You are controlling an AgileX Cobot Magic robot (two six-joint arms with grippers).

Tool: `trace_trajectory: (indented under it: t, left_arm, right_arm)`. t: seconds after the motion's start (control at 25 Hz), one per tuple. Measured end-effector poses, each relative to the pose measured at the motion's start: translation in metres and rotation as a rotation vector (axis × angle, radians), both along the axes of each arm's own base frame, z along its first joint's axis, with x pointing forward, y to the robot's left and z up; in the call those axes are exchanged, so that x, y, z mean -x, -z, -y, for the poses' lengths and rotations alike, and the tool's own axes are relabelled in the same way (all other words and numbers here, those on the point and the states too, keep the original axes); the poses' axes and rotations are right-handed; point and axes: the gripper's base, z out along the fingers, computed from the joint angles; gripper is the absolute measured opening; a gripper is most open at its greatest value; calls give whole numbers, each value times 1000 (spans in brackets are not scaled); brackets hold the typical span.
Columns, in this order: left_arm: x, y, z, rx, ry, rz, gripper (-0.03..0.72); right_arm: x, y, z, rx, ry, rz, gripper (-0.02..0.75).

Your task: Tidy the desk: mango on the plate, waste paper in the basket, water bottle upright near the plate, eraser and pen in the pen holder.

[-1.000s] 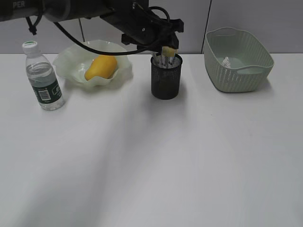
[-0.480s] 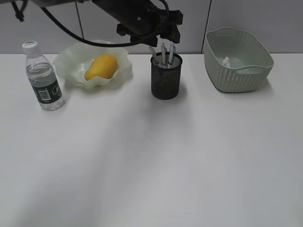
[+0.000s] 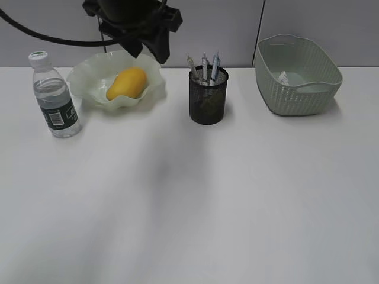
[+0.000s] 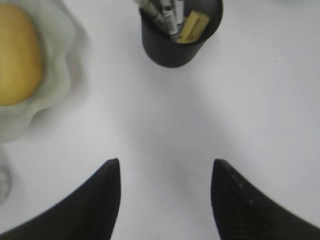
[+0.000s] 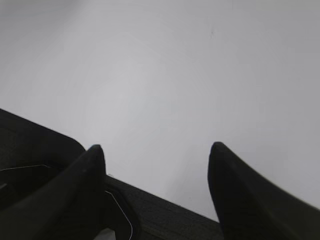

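Note:
The yellow mango (image 3: pixel 126 83) lies in the ruffled pale green plate (image 3: pixel 89 80). Left of the plate, the water bottle (image 3: pixel 54 97) stands upright. The black mesh pen holder (image 3: pixel 208 100) holds several pens (image 3: pixel 204 66). In the left wrist view a yellowish eraser (image 4: pixel 193 26) rests inside the pen holder (image 4: pixel 170 47), beside the pens. Waste paper (image 3: pixel 284 77) lies in the basket (image 3: pixel 298 80). My left gripper (image 3: pixel 148 48) hangs open and empty above the plate's right edge, its jaws wide apart (image 4: pixel 165 167). My right gripper (image 5: pixel 156 150) is open over bare desk (image 5: pixel 165 75).
A grey wall panel runs behind the desk (image 3: pixel 189 195). In the right wrist view a dark machine base (image 5: pixel 45 170) lies under and left of the fingers. The right arm is outside the exterior view.
The eraser has left my left gripper and now lies in the pen holder. The left arm has risen and swung left, from over the holder to over the plate.

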Motion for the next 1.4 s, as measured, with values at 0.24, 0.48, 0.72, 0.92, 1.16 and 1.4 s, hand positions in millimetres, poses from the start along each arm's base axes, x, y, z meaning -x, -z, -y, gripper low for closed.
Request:
trace_trajectory:
  t: [0.24,0.48,0.72,0.92,1.16,1.4]
  left_arm:
    - [21,-25,-16,-17,-2,30,421]
    - [62,-52,-42,2,-1,53,421]
    - [117,-52,-77,-16,-1,24,421]
    - [169,-32,-110,-45,0,-21,421]
    - [234,-10,-152,-19,-1,8,421]
    - [307,6,-198,70,-3,136,421]
  right_arm:
    - [4,3,2,26,-1,-57,512]
    - [8,6,5,67,2,-111,512]
    - [9,14,10,131,7,-131,512]
    - [9,14,10,132,7,-131,512]
    - [9,14,10,132,7,-131,512]
    - [9,14,10,133,8,-131,512]
